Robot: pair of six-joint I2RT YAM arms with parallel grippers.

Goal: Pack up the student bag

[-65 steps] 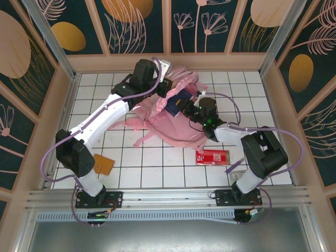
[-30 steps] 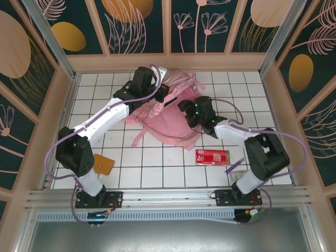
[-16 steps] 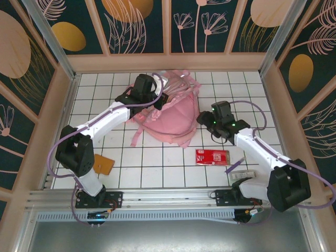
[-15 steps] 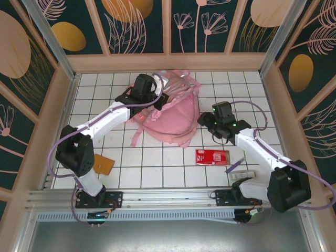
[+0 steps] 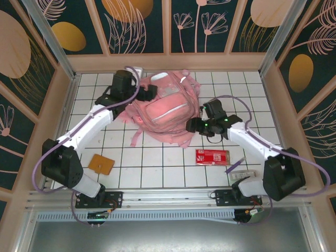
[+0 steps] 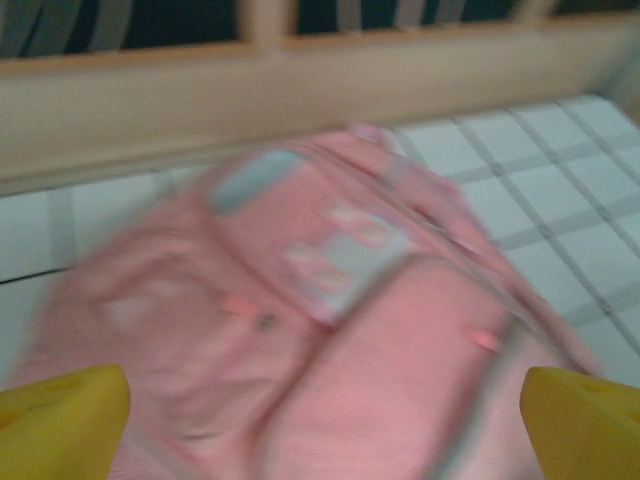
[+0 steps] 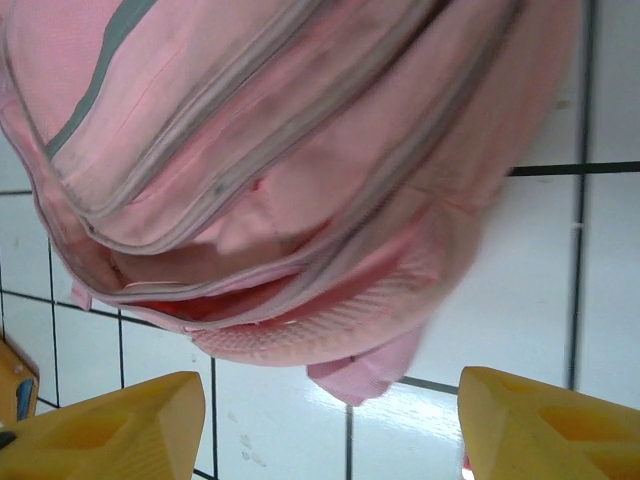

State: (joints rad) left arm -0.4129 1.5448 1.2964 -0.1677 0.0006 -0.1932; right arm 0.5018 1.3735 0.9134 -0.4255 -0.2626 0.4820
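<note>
Slumped front-up on the far middle of the white tiled table (image 5: 157,170): the student bag (image 5: 165,111), pink, with pale reflective strips across its pockets and loose straps (image 5: 137,137) trailing off its near left side onto the tiles. At its far left corner, the left gripper (image 5: 148,93), open, just beside or touching the fabric; cannot tell which. In the blurred left wrist view, yellow fingertips (image 6: 62,422) at the two bottom corners, spread wide, gripping nothing, with bag pockets below and beyond them. At the bag's near right edge, the right gripper (image 5: 192,126), pointed toward the bag and very close to it. In the right wrist view, yellow fingertips (image 7: 110,425) likewise far apart, bare tile between them, nothing held. Just beyond them, the bag's rounded end with several zip lines, one pocket gaping slightly and darker red inside. Nearer the arm bases and well apart from the bag: a red packet (image 5: 212,156) lying flat to the right, and an orange-brown flat card-like piece (image 5: 101,164) to the left. Behind the bag, a wooden rail (image 6: 300,90) along the far edge of the table.
</note>
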